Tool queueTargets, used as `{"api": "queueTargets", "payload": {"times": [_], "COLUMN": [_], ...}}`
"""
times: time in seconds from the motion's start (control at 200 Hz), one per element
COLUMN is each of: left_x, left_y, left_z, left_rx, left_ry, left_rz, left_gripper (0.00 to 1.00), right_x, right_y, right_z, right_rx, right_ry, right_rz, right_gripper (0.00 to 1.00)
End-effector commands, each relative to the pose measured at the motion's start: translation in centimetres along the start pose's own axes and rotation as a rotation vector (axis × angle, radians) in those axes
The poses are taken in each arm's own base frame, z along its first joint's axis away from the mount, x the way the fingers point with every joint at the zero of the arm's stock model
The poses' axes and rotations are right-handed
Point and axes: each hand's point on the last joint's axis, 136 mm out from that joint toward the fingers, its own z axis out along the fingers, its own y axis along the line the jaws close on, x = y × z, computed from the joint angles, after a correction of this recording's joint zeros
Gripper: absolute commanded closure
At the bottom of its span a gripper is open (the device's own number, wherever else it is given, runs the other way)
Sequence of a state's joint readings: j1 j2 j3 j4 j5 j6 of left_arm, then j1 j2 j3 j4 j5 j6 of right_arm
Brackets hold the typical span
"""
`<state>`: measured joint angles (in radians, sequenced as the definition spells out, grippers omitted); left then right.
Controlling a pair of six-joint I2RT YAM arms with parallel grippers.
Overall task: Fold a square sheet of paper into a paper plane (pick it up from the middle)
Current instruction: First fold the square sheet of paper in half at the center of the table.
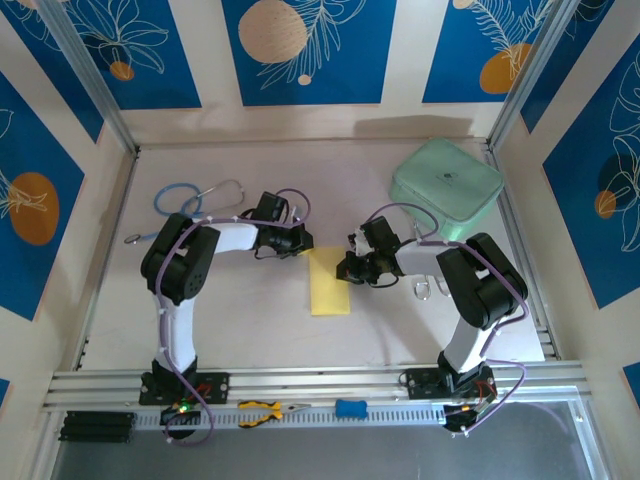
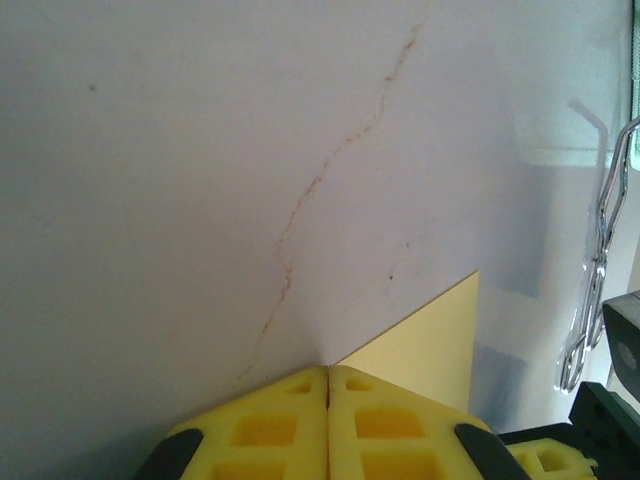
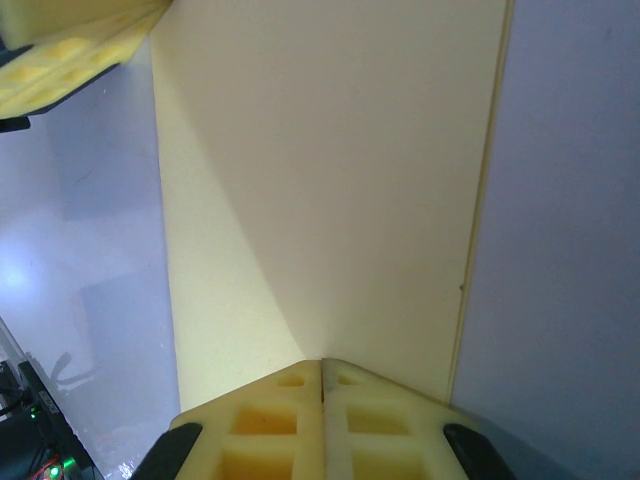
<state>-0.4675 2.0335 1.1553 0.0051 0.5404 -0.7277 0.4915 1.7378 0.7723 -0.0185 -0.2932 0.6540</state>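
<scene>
Pinching: sheet of paper [image 1: 330, 285], folded narrow, at table centre.
Left gripper [image 1: 303, 241]: fingers closed on 11 o'clock corner, likely anchoring it.
Right gripper [image 1: 346, 268]: closed on 3 o'clock edge, likely steadying the crease.

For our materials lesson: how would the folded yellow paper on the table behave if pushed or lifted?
Likely floppy and very light: the paper lies thin and flat on the table. It probably slides easily on that smooth surface. Folded double, it may be slightly stiffer.
</scene>
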Motion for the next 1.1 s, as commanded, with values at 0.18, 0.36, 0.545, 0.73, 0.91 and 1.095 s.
{"api": "queueTargets", "payload": {"times": [0.18,0.36,0.545,0.73,0.91,1.095], "left_x": [-1.4,-2.2,-2.3,-1.5,1.4,4.4], "left_y": [5.1,3.1,0.5,-1.3,-4.6,-5.2], "left_z": [-1.4,-2.7,-4.0,-5.2,-5.0,-2.8], "left_rx": [-0.245,-0.211,-0.129,-0.062,0.075,0.119], "left_ry": [-0.092,-0.119,-0.125,-0.122,-0.078,0.025], "left_rz": [-0.096,-0.077,-0.053,-0.018,0.050,0.095], "left_gripper": [0.92,0.90,0.88,0.88,0.88,0.88], "right_x": [3.9,3.8,3.9,3.6,3.3,3.4], "right_y": [-4.0,-3.9,-3.8,-3.7,-3.3,-3.8], "right_z": [0.6,0.6,0.6,0.3,0.2,0.2], "right_rx": [0.140,0.137,0.132,0.140,0.130,0.150], "right_ry": [0.124,0.123,0.124,0.111,0.099,0.094], "right_rz": [0.076,0.074,0.071,0.077,0.076,0.076], "right_gripper": [1.00,1.00,1.00,1.00,1.00,1.00]}}
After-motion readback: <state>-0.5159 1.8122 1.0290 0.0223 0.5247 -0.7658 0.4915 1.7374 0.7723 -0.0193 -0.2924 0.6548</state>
